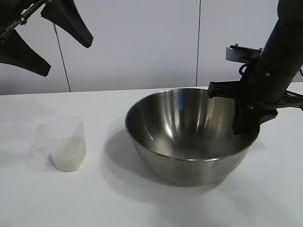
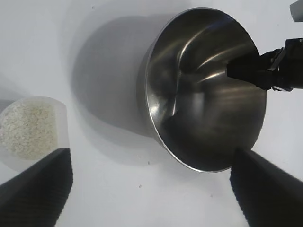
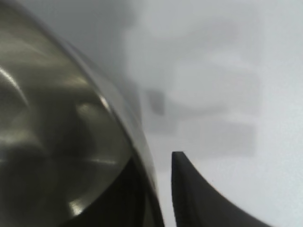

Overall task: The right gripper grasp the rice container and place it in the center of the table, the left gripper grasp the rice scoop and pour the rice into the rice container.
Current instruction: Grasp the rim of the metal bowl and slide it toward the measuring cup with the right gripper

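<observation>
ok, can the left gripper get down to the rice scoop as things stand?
Probably yes. The left gripper hangs open above the rice scoop, nothing between them. The bowl sits apart to the side, with the right gripper shut on its far rim.

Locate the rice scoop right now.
In the exterior view the rice scoop stands upright on the table at the left, apart from the rice container, below the raised left gripper.
</observation>
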Tool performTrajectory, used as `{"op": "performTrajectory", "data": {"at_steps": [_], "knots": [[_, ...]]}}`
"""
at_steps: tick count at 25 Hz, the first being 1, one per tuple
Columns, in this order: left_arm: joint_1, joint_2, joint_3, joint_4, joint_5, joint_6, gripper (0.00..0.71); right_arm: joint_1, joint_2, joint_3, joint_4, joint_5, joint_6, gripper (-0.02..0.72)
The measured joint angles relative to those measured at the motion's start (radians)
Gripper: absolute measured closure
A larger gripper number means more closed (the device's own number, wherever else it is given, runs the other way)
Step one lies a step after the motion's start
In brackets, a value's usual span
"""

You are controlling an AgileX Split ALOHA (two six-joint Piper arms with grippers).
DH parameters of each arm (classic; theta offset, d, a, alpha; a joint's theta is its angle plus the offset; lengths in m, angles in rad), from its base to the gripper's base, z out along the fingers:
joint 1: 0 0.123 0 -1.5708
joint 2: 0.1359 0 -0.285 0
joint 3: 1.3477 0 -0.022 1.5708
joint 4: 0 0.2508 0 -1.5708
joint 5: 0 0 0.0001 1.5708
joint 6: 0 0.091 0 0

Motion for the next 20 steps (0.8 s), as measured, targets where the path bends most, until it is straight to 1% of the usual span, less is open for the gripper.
{"op": "performTrajectory", "data": {"at_steps": [3, 5, 8, 11, 14, 17, 20], "knots": [[0.0, 0.0, 0.0, 0.0, 0.0, 0.0, 0.06, 0.0, 0.0, 0.0, 0.016, 0.007, 0.0, 0.694], [0.0, 0.0, 0.0, 0.0, 0.0, 0.0, 0.06, 0.0, -0.007, 0.001, 0.03, 0.013, -0.016, 0.694], [0.0, 0.0, 0.0, 0.0, 0.0, 0.0, 0.06, -0.004, -0.044, 0.004, 0.031, 0.019, -0.027, 0.692], [0.0, 0.0, 0.0, 0.0, 0.0, 0.0, 0.06, -0.03, -0.086, 0.005, 0.037, 0.031, -0.031, 0.692], [0.0, 0.0, 0.0, 0.0, 0.0, 0.0, 0.06, -0.054, -0.115, 0.005, 0.051, 0.054, -0.053, 0.692], [0.0, 0.0, 0.0, 0.0, 0.0, 0.0, 0.06, -0.056, -0.121, 0.005, 0.091, 0.077, -0.09, 0.692], [0.0, 0.0, 0.0, 0.0, 0.0, 0.0, 0.06, -0.032, -0.121, 0.007, 0.128, 0.079, -0.118, 0.692]]}}
